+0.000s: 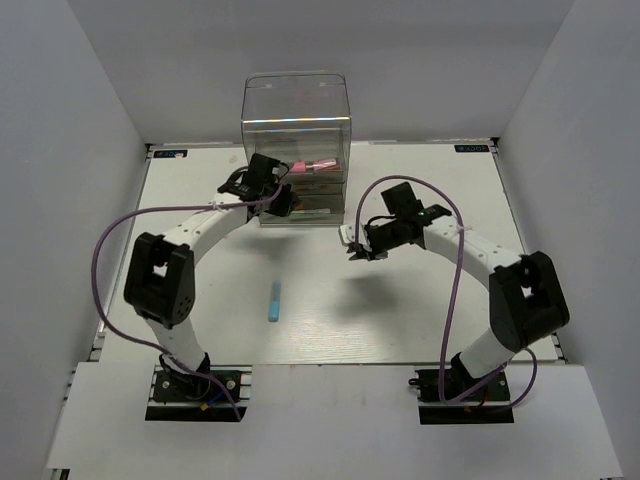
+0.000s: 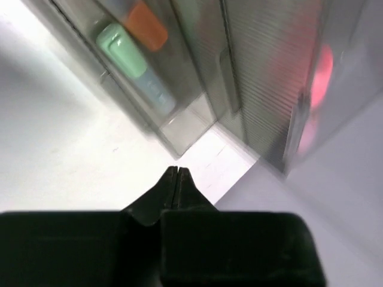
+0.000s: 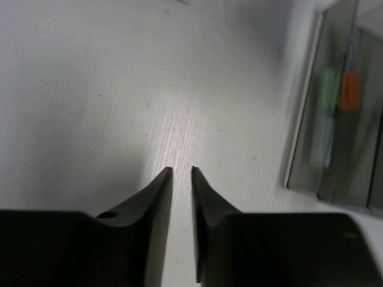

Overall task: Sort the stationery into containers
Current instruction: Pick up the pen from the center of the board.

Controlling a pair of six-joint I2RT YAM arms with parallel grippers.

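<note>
The containers are a tall clear box (image 1: 295, 110) on stacked see-through drawers (image 1: 312, 195) at the back centre. A pink marker (image 1: 318, 166) lies in an upper drawer. In the left wrist view a teal-green marker (image 2: 122, 51) and an orange-tipped one (image 2: 146, 27) show through a drawer wall (image 2: 191, 128). A light blue marker (image 1: 274, 301) lies alone on the table, in front of the drawers. My left gripper (image 1: 283, 203) (image 2: 178, 170) is shut and empty, just off the drawers' front left corner. My right gripper (image 1: 355, 252) (image 3: 181, 170) hangs over bare table right of the drawers (image 3: 332, 137), jaws narrowly open, holding nothing.
White walls close in the white table (image 1: 420, 310) on the left, right and back. Purple cables loop beside both arms. The light blue marker lies between the two arm bases, nearer the left arm.
</note>
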